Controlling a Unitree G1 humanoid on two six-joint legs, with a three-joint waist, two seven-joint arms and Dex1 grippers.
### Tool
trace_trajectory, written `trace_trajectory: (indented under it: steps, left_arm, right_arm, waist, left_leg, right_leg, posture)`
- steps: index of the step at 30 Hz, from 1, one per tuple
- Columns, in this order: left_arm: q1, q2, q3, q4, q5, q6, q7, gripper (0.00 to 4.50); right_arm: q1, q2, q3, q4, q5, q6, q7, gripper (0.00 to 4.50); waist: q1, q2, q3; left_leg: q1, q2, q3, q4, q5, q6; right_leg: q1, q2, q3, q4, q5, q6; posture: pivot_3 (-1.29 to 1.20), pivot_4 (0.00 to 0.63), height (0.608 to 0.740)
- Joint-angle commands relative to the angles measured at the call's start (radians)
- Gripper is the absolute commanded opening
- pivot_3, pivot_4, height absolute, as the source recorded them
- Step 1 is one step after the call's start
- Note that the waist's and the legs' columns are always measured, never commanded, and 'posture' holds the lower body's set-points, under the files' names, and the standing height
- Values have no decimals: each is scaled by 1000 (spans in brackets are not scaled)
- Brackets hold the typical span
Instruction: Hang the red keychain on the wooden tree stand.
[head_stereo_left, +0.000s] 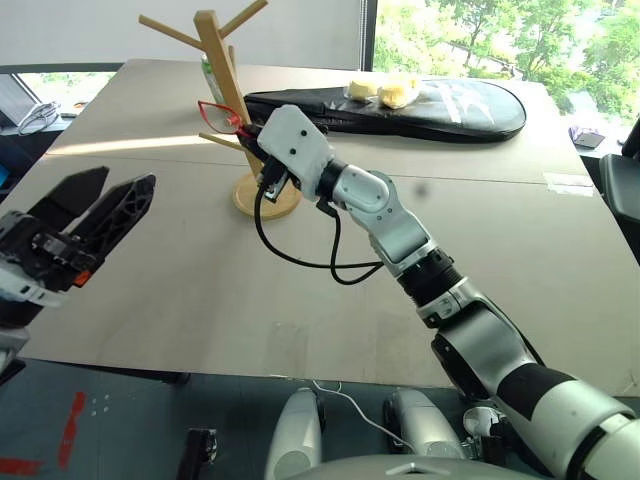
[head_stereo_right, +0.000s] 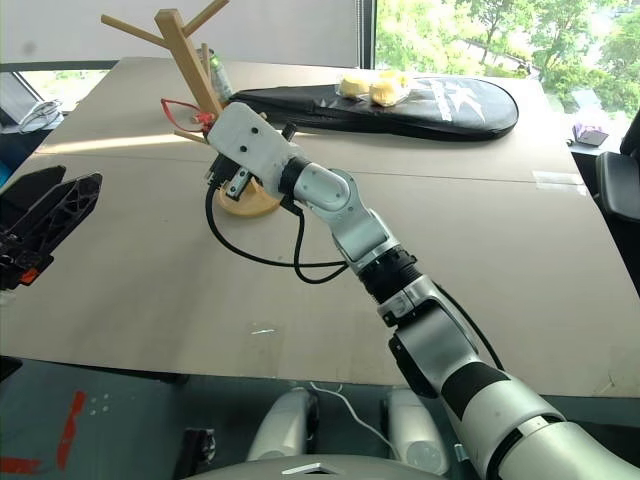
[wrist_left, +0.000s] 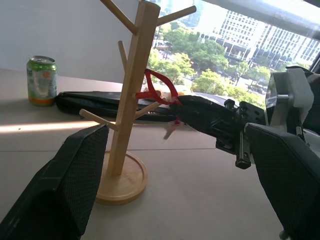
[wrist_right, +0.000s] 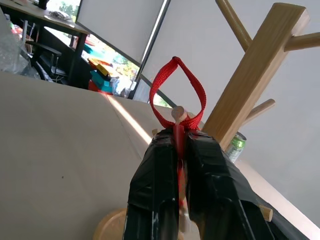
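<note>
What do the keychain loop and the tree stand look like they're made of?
The red keychain looks like flat woven fabric webbing, matte: its weave texture shows and it bends softly into a loop. The wooden tree stand looks like pale, smooth, unpainted wood, with faint grain along its square post, round pegs and disc base.

The wooden tree stand (wrist_left: 131, 95) is pale, smooth, unvarnished-looking wood with a matt finish, post, pegs and round base alike. The red keychain (wrist_right: 178, 95) is a woven cloth strap with a visible ribbed weave. The right claw (wrist_right: 181, 150) has matt black fingers with a slightly wrinkled, tape-like skin. The left claw (wrist_left: 170, 180) has black plastic fingers faced with finely textured pads (wrist_left: 75, 180). The table (head_stereo_left: 200, 270) is a matt, smooth grey-brown board. The can (wrist_left: 41, 80) is glossy metal. The long black bag (head_stereo_left: 420, 110) looks like cloth with a slight sheen.
</note>
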Motion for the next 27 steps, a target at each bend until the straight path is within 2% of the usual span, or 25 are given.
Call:
trace_trajectory:
  steps: [1,14,15,16,17,19,24,27]
  left_arm:
    - [-16,27,7,6,5,-25,-4,4500]
    - [-63,50,-35,30,20,-23,-10,4500]
    - [-64,51,-38,31,20,-20,-12,4500]
    - [-65,53,-40,33,21,-17,-14,4500]
    - [-68,57,-43,38,21,-14,-16,4500]
    - [-76,72,-48,55,24,-5,-24,4500]
    - [-97,139,-84,127,53,37,-53,4500]
    - [-112,229,-140,184,142,77,-132,4500]
  right_arm:
    - [-43,10,-13,10,-8,-11,-6,110]
    - [-71,-18,-10,80,-39,35,27,110]
    - [-65,-25,-11,71,-35,38,39,819]
    - [-58,-32,-12,61,-31,42,52,943]
    - [-48,-46,-14,45,-26,47,69,1465]
    - [-19,-88,-24,-7,-10,69,114,2086]
    - [69,-229,-54,-198,53,188,245,4448]
    - [132,-362,-111,-383,191,376,395,4448]
  waist:
    - [0,0,0]
    - [-1,0,0]
    - [-1,0,0]
    - [-1,0,0]
    - [-1,0,0]
    - [2,0,0]
    - [5,0,1]
    - [4,0,2]
  left_leg:
    - [0,0,0,0,0,0]
    - [0,0,0,0,0,0]
    - [0,0,0,0,0,0]
    - [0,0,0,0,0,0]
    - [0,0,0,0,0,0]
    - [0,0,0,0,0,0]
    - [-1,0,0,0,0,0]
    - [-1,0,0,0,0,0]
  right_leg:
    - [0,0,0,0,0,0]
    - [0,0,0,0,0,0]
    - [0,0,0,0,0,0]
    - [0,0,0,0,0,0]
    - [0,0,0,0,0,0]
    - [0,0,0,0,0,0]
    - [0,-1,0,-1,0,0]
    - [0,0,-1,0,0,0]
  posture:
    - [0,150,740]
    - [0,150,740]
    - [0,150,740]
    - [0,150,740]
    - [0,150,740]
    - [0,150,740]
    - [0,150,740]
    - [0,150,740]
